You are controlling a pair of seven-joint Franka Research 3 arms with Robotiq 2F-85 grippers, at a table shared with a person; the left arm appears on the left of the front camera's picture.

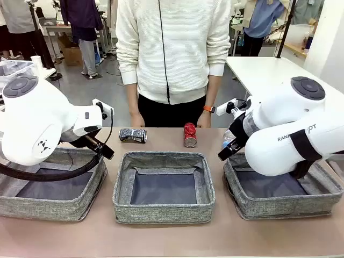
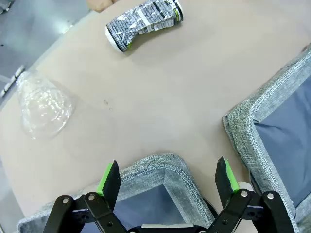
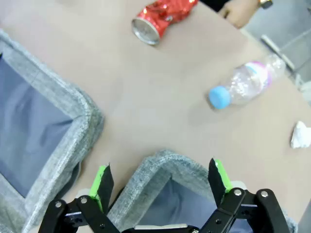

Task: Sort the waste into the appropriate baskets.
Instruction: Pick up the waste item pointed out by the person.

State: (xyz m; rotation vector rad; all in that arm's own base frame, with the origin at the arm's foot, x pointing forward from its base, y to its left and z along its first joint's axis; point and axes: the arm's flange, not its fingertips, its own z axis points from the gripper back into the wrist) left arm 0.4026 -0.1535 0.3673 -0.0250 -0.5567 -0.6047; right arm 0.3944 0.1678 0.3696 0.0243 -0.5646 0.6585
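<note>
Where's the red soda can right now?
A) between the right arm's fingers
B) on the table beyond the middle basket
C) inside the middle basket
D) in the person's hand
B: the red soda can sits on the table past the far rim of the middle basket, with nothing holding it.

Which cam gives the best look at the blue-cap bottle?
Right wrist view: the clear plastic bottle lies on its side on the table in full, blue cap nearest the camera, nothing in front of it. In the front view it is mostly hidden behind the right arm.
</note>
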